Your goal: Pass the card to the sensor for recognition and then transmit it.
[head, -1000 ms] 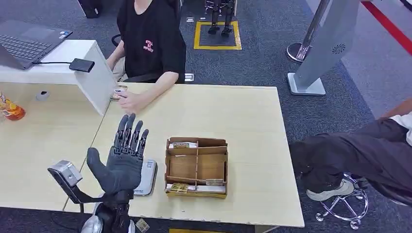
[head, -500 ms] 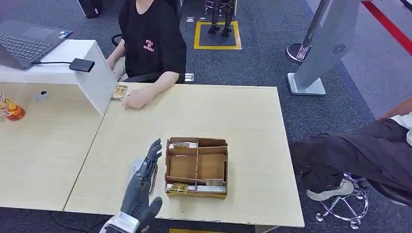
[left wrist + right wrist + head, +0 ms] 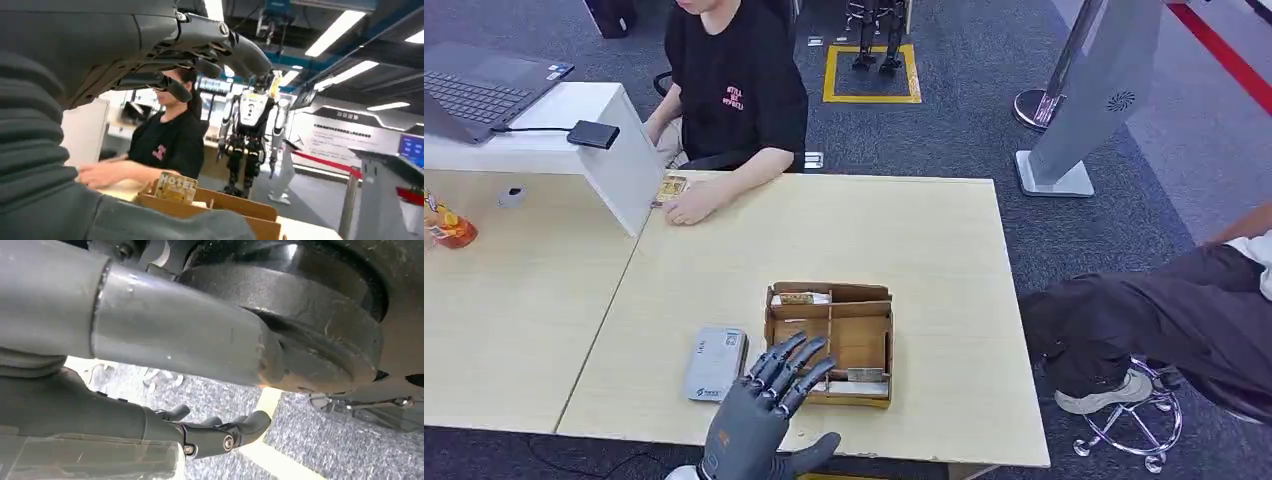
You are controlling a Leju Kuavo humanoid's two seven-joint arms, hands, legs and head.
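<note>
Cards sit in the cardboard box (image 3: 829,345) at the middle of the pale wooden table (image 3: 924,250): one gold-printed card (image 3: 796,298) stands in the far-left compartment, and another card (image 3: 791,386) lies in the near-left compartment, partly behind the robot's fingers. From the left wrist view, a card marked HOTEL (image 3: 175,187) stands upright against the box's wall. The left hand (image 3: 764,415) comes up from the near table edge, palm down, fingers spread and reaching over the box's near-left corner, thumb out to the side, nothing held. The fingertips do not touch the box. Just beside the hand, on the left, the grey flat sensor (image 3: 716,363) lies on the table, close to the box but apart from it. The right hand (image 3: 210,432) hangs low over grey carpet, fingers open with nothing visible in them. Across the table, a person in a black shirt (image 3: 734,85) sits with a hand (image 3: 686,205) resting on the tabletop, touching a small gold card (image 3: 670,188) near a white partition (image 3: 629,165). A laptop (image 3: 479,85) sits on the white counter at far left. At right, a second person's dark trouser leg (image 3: 1164,320) rests over a stool.
</note>
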